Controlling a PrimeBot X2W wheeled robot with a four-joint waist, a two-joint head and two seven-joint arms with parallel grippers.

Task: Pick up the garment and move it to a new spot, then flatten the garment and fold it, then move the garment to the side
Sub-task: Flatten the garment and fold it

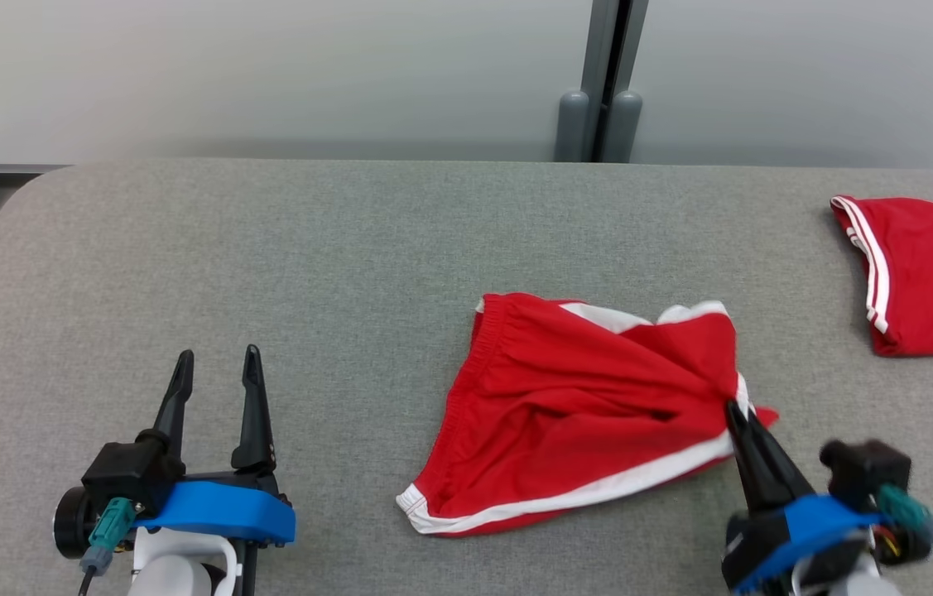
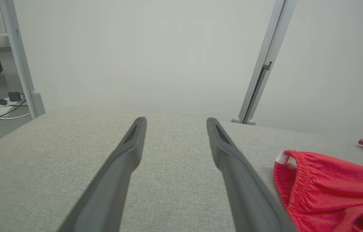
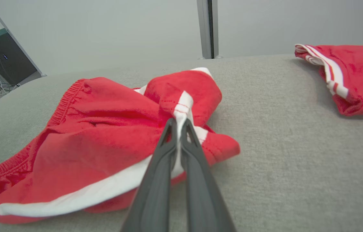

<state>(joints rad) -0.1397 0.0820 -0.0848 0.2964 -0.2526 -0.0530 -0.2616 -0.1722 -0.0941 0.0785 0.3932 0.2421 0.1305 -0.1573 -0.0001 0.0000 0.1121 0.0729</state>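
Where the right jaws meet: the right gripper [image 3: 178, 124] has its two dark fingers pressed together, and they pinch a white-edged fold of the red shorts [image 3: 104, 129].
Place of the grip: the right end of the shorts, where the cloth gathers into pleats that run toward the fingertips.
Left jaws: the left gripper [image 1: 218, 358] holds its fingers spread wide above the bare grey cloth of the table [image 1: 267, 248], well apart from the shorts, which are on its right side.
Shorts: they lie rumpled on the table, a little to the robot's right of the middle. The elastic waistband [image 1: 478, 356] is at the left end and a white band [image 1: 598, 492] runs along the near edge.
Second red garment [image 1: 930, 273]: it has white stripes and lies at the far right of the table, well apart from the shorts.
Behind the table: a grey post [image 1: 603, 83] stands against the pale wall.
Cut off: the second red garment goes out past the right edge of the head view.
Hard to make out: the fingers hide how much cloth is between them. I cannot tell if the pinched fold is lifted off the table. The right wrist looks blurred in the head view.
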